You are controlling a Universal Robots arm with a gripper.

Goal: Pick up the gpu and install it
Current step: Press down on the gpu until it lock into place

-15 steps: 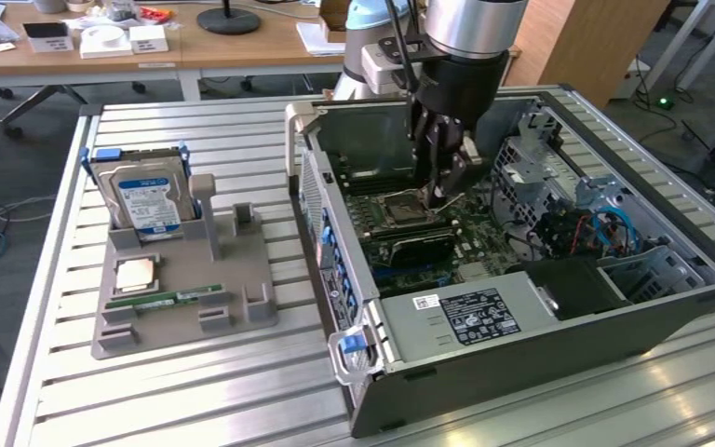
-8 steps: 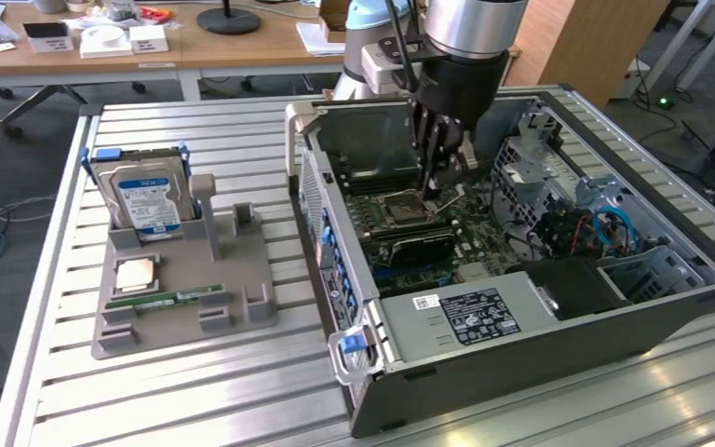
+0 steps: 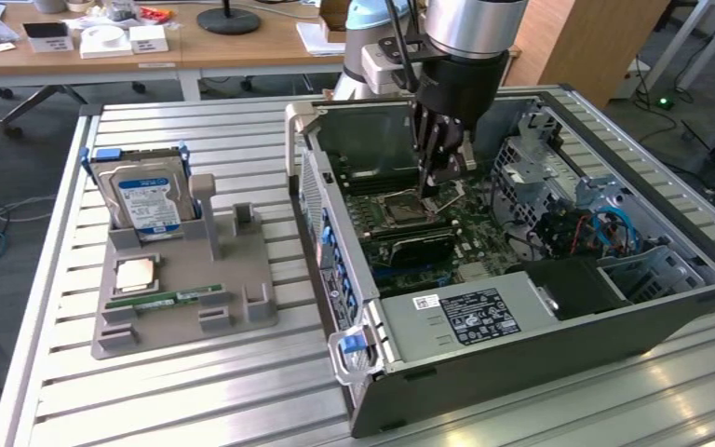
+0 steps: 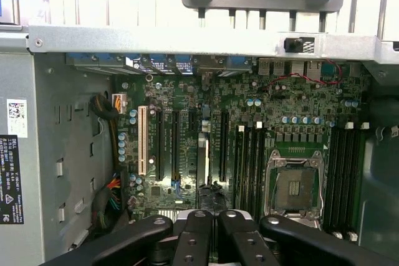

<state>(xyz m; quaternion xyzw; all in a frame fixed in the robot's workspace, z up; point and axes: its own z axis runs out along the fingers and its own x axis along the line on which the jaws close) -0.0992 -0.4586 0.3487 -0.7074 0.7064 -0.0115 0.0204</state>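
The gpu [image 3: 410, 244] stands on edge in an expansion slot of the motherboard inside the open computer case [image 3: 557, 354], its dark face towards the case front. In the wrist view the gpu [image 4: 203, 160] appears edge-on as a thin strip among the black slots. My gripper [image 3: 435, 191] hangs inside the case just above the card, near the CPU socket [image 4: 296, 188]. Its black fingers [image 4: 193, 235] are pressed together, so the gripper [image 4: 216, 232] is shut. I cannot tell whether the fingertips touch the card's top edge.
On the slatted table, to the exterior view's left of the case, a grey holder [image 3: 239, 312] carries a hard drive [image 3: 146, 196], a CPU [image 3: 134, 273] and a green RAM stick [image 3: 165, 300]. The drive cage and cables [image 3: 581, 223] fill the case's right side.
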